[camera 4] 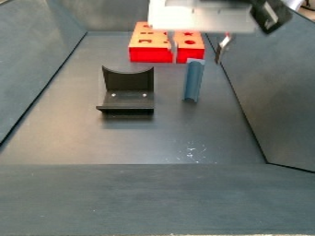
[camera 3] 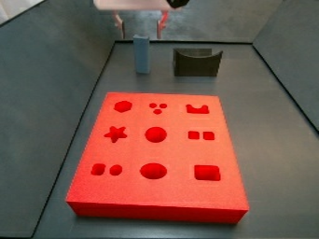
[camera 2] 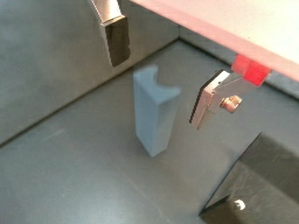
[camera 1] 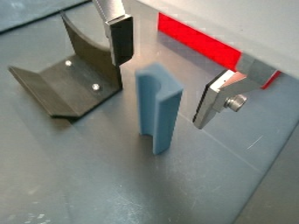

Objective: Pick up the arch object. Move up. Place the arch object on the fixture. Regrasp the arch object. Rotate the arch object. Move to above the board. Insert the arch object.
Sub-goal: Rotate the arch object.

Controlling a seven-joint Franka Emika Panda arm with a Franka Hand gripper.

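**A:** What do the wrist views give you?

**B:** In both wrist views the arch object point(camera 1: 159, 108) stands upright on the dark floor, a slate-blue block with a notch in one long face. The gripper point(camera 1: 173, 72) hangs above it with its jaws wide. One silver finger point(camera 1: 119, 35) with its dark pad is on one side of the block and the other finger point(camera 1: 214, 98) on the opposite side, and neither touches it. In a wrist view the fixture point(camera 1: 70, 77) sits close beside the block, a dark L-shaped bracket with two small screws in its base plate. A strip of the red board point(camera 1: 198, 40) shows behind the fingers. In a wrist view point(camera 2: 152, 112) the block again stands free between the open fingers point(camera 2: 114, 35), with a corner of the fixture point(camera 2: 260, 188) nearby.

**A:** And the side views?

**B:** In a side view the board point(camera 3: 156, 154) fills the near floor, its cutouts facing up. Beyond its far edge the arch object point(camera 3: 142, 54) stands upright next to the fixture point(camera 3: 195, 62), apart from it. The gripper point(camera 3: 140, 19) is right above the block. In a side view point(camera 4: 193, 80) the block stands between the fixture point(camera 4: 127, 89) and the floor's right wall, with the board point(camera 4: 167, 44) behind and the gripper point(camera 4: 204, 41) over the block, holding nothing.
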